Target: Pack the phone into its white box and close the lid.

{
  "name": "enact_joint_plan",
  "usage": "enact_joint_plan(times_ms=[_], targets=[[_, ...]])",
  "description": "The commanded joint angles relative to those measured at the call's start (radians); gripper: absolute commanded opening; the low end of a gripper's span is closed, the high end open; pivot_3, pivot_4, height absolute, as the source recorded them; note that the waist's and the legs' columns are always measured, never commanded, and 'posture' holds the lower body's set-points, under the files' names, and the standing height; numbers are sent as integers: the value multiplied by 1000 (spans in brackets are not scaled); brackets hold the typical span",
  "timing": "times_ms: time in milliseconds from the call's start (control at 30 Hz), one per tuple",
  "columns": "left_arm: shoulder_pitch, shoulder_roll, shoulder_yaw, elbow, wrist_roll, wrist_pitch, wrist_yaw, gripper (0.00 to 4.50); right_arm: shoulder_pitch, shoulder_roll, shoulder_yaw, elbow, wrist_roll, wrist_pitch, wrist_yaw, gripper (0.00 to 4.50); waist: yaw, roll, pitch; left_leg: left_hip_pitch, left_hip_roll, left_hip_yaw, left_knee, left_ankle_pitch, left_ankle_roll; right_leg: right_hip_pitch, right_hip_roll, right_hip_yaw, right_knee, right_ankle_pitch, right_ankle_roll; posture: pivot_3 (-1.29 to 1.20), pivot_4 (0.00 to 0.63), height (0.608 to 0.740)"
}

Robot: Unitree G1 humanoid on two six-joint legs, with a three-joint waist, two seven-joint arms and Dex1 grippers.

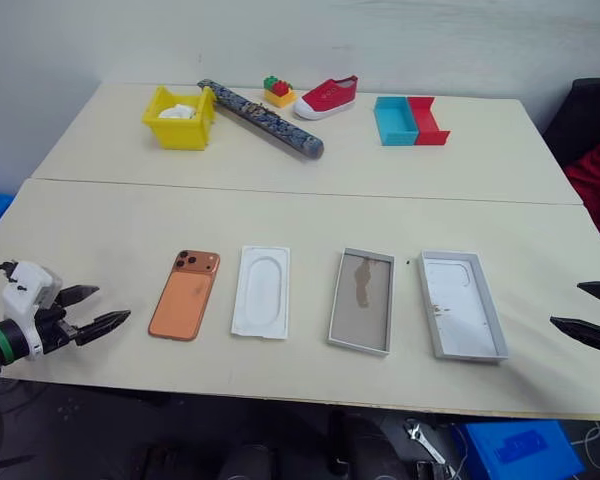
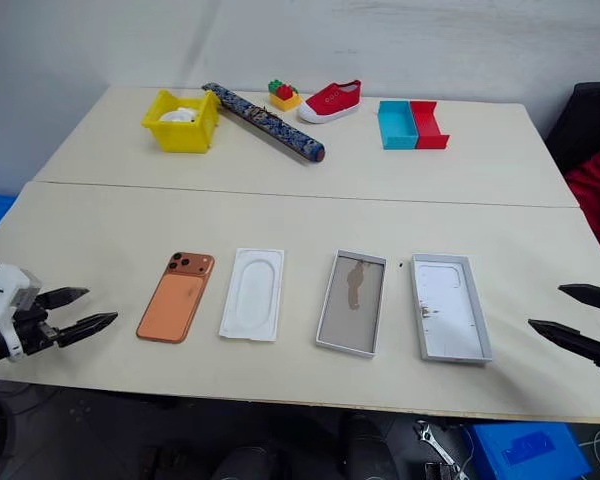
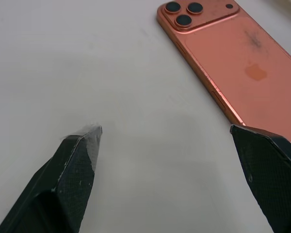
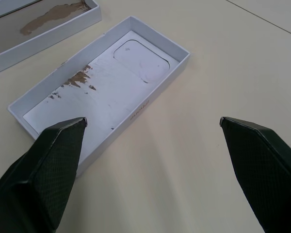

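The left gripper [image 1: 98, 309] hangs over the near left edge of the surface [image 1: 300, 215], its two black fingers [image 3: 72, 179] spread wide and holding nothing. In the left wrist view the fingertips stand apart above bare surface, with the phone [image 1: 184, 294] just beyond them, not touched. The phone lies flat, back up, its camera cluster at the far end.

The right gripper [image 2: 575, 315] hangs at the near right edge, fingers [image 4: 43, 170] likewise spread wide and empty. In the right wrist view they frame the lid [image 1: 461, 304], which lies open side up with white inside, but they do not touch it.

Along the near half of the surface four things lie in a row, apart from one another: the phone on the left, then a flat white insert [image 1: 261, 291] with an oval recess, then the box [image 1: 362, 300] with its tan floor showing, then the lid on the right. The box is empty.

On the far half stand a yellow bin [image 1: 180, 120], a dark patterned tube [image 1: 261, 118], toy bricks [image 1: 277, 92], a red shoe [image 1: 327, 97], and a blue tray [image 1: 395, 120] touching a red tray [image 1: 427, 120].
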Motion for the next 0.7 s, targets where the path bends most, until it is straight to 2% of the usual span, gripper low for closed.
enact_joint_plan(times_ms=[33,533,700], targets=[[-6,-5,8,-6,10,-36,13,4457,-11,-23,-11,-26,9,16,-4,4500,0,0,0,0,0,0,0,0,0,0,0,0,0,0,0,0,150,740],[-16,-3,-15,4,23,-23,49,4457,-10,-23,-15,-54,-8,34,-20,4500,0,0,0,0,0,0,1,0,0,0,0,-3,2,0,0,0,150,740],[-20,-1,-23,-58,-37,83,29,4457,-20,-16,-14,-86,-23,-4,-41,4500,0,0,0,0,0,0,1,0,0,0,-1,-7,3,0,1,0,150,740]])
